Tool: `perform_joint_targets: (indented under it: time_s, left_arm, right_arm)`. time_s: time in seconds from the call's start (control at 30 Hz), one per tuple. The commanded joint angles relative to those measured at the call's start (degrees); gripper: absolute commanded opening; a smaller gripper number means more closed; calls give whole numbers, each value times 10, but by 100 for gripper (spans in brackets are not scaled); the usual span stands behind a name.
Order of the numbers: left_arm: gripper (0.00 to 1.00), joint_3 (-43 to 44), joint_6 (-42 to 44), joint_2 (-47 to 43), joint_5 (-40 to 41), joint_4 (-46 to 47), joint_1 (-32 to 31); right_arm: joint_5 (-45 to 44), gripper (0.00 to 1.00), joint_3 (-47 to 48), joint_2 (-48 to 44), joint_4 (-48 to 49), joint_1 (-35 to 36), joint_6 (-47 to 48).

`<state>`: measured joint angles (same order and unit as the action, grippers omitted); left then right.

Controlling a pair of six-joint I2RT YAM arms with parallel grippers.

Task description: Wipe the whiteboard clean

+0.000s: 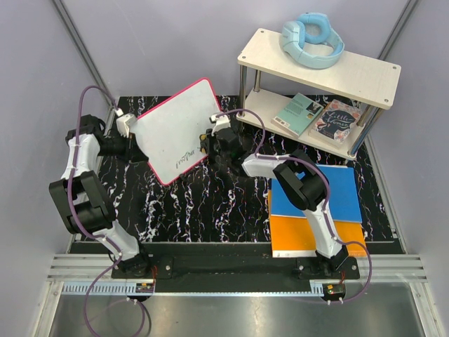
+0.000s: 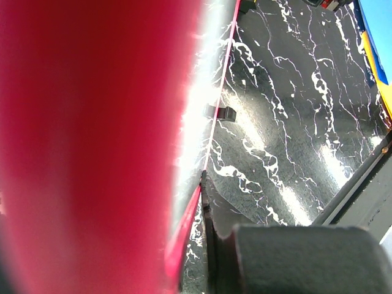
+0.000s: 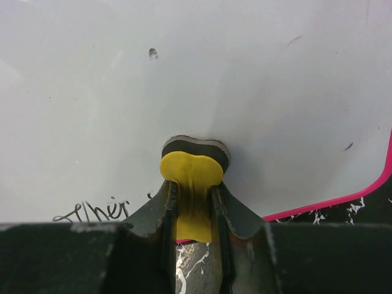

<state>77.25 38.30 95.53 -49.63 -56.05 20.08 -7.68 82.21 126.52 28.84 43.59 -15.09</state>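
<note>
The whiteboard (image 1: pixel 175 126), white with a pink rim, is held tilted up off the black marbled mat. Black handwriting (image 1: pixel 184 159) runs near its lower edge. My left gripper (image 1: pixel 130 137) is shut on the board's left edge. In the left wrist view the rim (image 2: pixel 92 147) is a red blur next to the gripper (image 2: pixel 197 245). My right gripper (image 3: pixel 193 190) is shut on a yellow eraser (image 3: pixel 191 173), whose dark felt face presses against the board's surface (image 3: pixel 184 73). Part of the writing (image 3: pixel 92 211) shows to the left of the eraser. In the top view the right gripper (image 1: pixel 209 142) is at the board's right side.
A two-level wooden shelf (image 1: pixel 365 70) stands at the back right, with blue headphones (image 1: pixel 312 38) on top and two books (image 1: pixel 316 116) below. A blue flat rectangle (image 1: pixel 340 186) and an orange one (image 1: pixel 295 235) lie at the right, under the right arm.
</note>
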Motion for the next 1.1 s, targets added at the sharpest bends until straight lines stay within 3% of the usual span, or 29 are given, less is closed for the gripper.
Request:
perform_joint_targets:
  time_s: [0.0, 0.47, 1.07]
  left_arm:
    - [0, -3, 108, 12, 159, 2, -19]
    - [0, 16, 92, 22, 143, -4, -19]
    - [0, 15, 93, 18, 145, -8, -19]
  right_arm:
    - [140, 0, 34, 46, 32, 27, 7]
    - [109, 0, 19, 39, 17, 60, 41]
    - [-23, 0, 106, 89, -55, 156, 121]
